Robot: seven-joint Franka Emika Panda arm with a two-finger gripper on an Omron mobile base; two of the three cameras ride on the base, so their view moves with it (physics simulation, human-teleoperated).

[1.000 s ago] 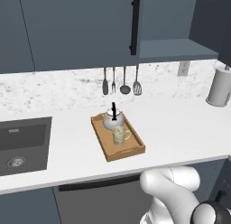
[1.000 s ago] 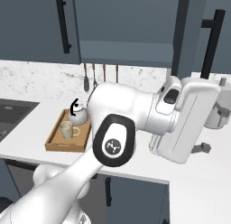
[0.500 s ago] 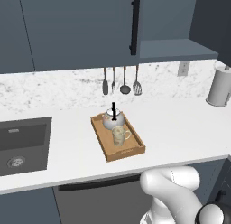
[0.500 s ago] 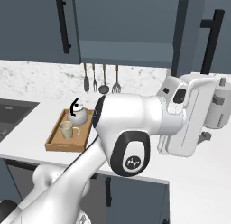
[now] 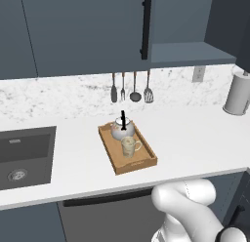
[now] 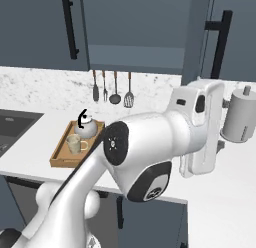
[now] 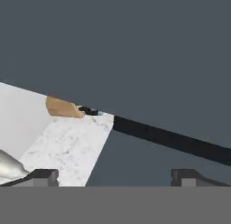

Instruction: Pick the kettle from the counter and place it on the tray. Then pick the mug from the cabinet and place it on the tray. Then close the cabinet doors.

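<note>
I am a white robot arm working at a long white counter (image 5: 195,138), in front of a dark slate-blue cabinet (image 5: 88,31).

In the left base view, a light-brown wooden tray (image 5: 128,148) is lying on the counter, set at a slight angle. The kettle (image 5: 122,129), round and silvery-white with a thin black upright handle, is sitting on the far end of the tray. The mug (image 5: 129,146), small and beige, is standing on the tray just in front of the kettle, with its handle pointing to the right. A dark sink (image 5: 24,155) is sunk into the counter well to the left of the tray. Four utensils (image 5: 131,88) are hanging on the wall behind the tray. A tall grey paper towel roll (image 5: 238,93) is standing at the far right of the counter.

One cabinet door (image 5: 97,31) is lying flat and closed above the tray, with its black bar handle (image 5: 145,27) upright. To the right of it, the cabinet shelf (image 5: 190,53) is showing, and the second door (image 6: 227,37) is standing beside it in the right base view; I cannot tell how far that door is open.

In the hand view, my gripper (image 7: 115,175) is pointing at a dark blue panel, and a long dark strip of the cabinet is crossing just above the finger tips. My two finger tips (image 7: 40,175) are standing wide apart with nothing between them, so the gripper is spread and holding nothing. I cannot tell whether it is touching the cabinet.
</note>
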